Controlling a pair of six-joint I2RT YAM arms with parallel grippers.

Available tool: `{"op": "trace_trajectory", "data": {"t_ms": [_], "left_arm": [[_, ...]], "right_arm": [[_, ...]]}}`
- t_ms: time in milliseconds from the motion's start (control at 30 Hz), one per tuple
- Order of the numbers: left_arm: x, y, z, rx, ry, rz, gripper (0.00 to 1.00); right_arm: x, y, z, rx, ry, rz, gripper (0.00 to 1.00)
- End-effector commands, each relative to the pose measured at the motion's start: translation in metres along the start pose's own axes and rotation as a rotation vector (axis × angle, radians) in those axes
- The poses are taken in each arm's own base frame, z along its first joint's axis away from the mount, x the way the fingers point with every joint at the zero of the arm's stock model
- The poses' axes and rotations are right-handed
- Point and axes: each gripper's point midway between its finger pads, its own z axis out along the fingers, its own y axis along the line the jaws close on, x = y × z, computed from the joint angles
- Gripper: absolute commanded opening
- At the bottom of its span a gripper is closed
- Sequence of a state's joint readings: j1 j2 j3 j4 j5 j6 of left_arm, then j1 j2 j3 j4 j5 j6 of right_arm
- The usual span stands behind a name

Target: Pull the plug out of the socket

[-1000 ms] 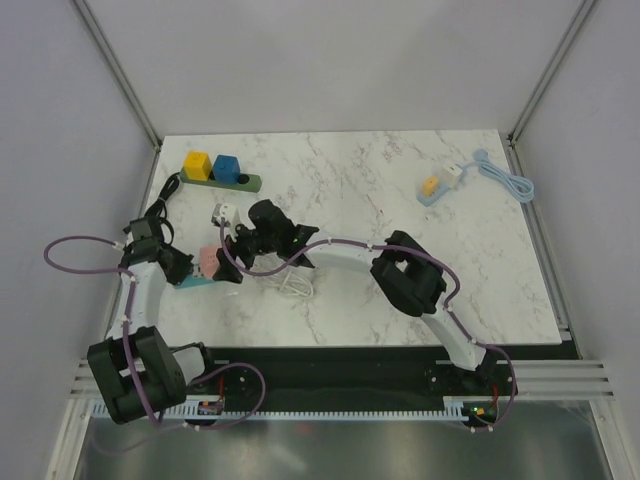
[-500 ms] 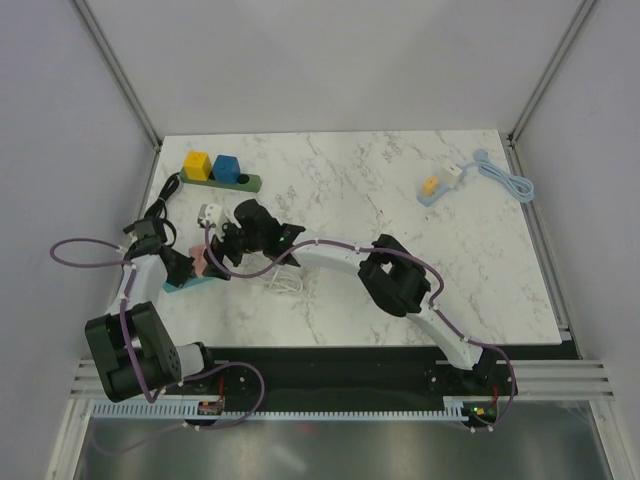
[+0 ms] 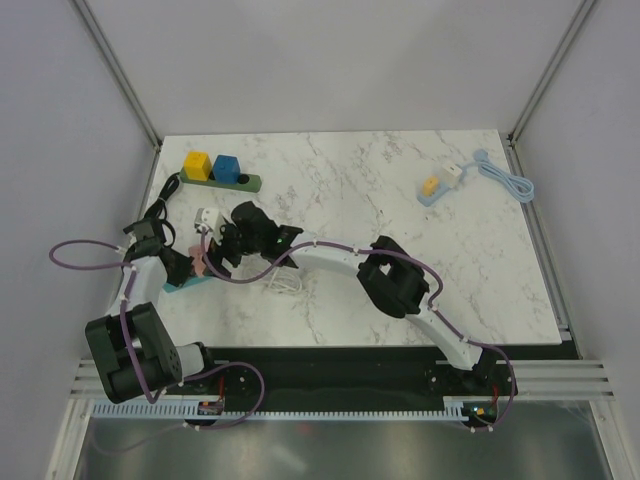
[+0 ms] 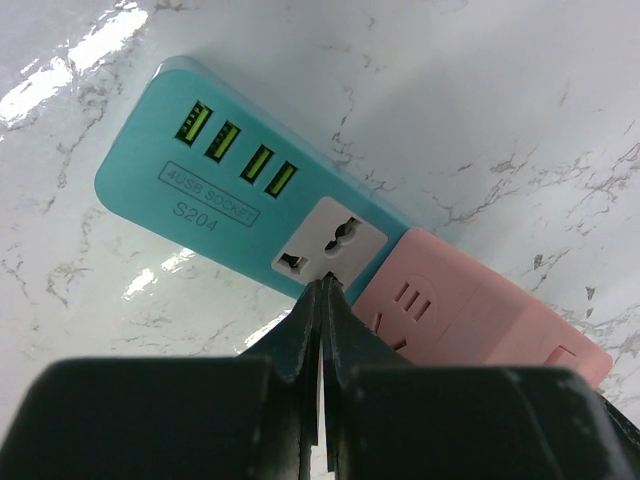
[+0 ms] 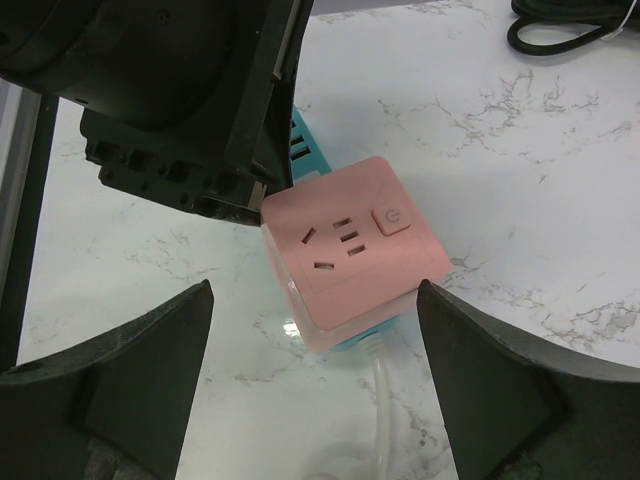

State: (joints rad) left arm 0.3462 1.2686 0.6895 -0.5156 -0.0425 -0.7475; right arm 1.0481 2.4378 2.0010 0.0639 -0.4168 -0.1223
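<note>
Plug lies inside the released right claw, which edged left; left claw, clenched, meets the socket's edge.

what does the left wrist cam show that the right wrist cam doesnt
Only left wrist: four green USB ports on the teal strip, its printed label, the white universal outlet, and the left jaws shut at the strip's edge. Only right wrist: the power button, a white cable, a coiled black cable, and the right jaws wide open. Both: the pink outlet block, nothing plugged in, on the marble table.
</note>
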Motion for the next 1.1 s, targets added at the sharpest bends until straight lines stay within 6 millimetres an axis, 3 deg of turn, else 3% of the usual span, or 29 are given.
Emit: {"op": "trace_trajectory", "data": {"t_ms": [0, 333, 533, 800, 833, 867, 900, 1067], "left_arm": [[0.006, 0.010, 0.009, -0.034, 0.000, -0.032, 0.02], [-0.005, 0.006, 0.000, -0.012, -0.050, -0.017, 0.02], [-0.011, 0.002, -0.007, 0.010, -0.077, -0.013, 0.02], [-0.022, 0.000, -0.018, 0.017, -0.134, -0.018, 0.02], [-0.021, 0.001, -0.017, 0.012, -0.131, -0.025, 0.02], [-0.020, 0.002, -0.016, 0.007, -0.127, -0.027, 0.02], [-0.019, 0.002, -0.015, 0.005, -0.118, -0.030, 0.02], [-0.015, 0.002, -0.007, -0.005, -0.075, -0.036, 0.02]], "right_arm": [[0.002, 0.011, 0.011, -0.030, 0.000, -0.072, 0.91], [0.004, -0.001, 0.006, 0.001, 0.000, -0.214, 0.94], [-0.005, -0.010, 0.000, -0.009, -0.051, -0.234, 0.95], [-0.001, -0.001, 0.010, -0.098, -0.100, -0.232, 0.95], [-0.007, -0.002, 0.011, -0.100, -0.113, -0.229, 0.95], [0.001, -0.001, 0.015, -0.113, -0.101, -0.210, 0.94], [-0.005, 0.001, 0.017, -0.124, -0.113, -0.212, 0.93], [0.006, 0.003, 0.027, -0.141, -0.107, -0.188, 0.93]]}}
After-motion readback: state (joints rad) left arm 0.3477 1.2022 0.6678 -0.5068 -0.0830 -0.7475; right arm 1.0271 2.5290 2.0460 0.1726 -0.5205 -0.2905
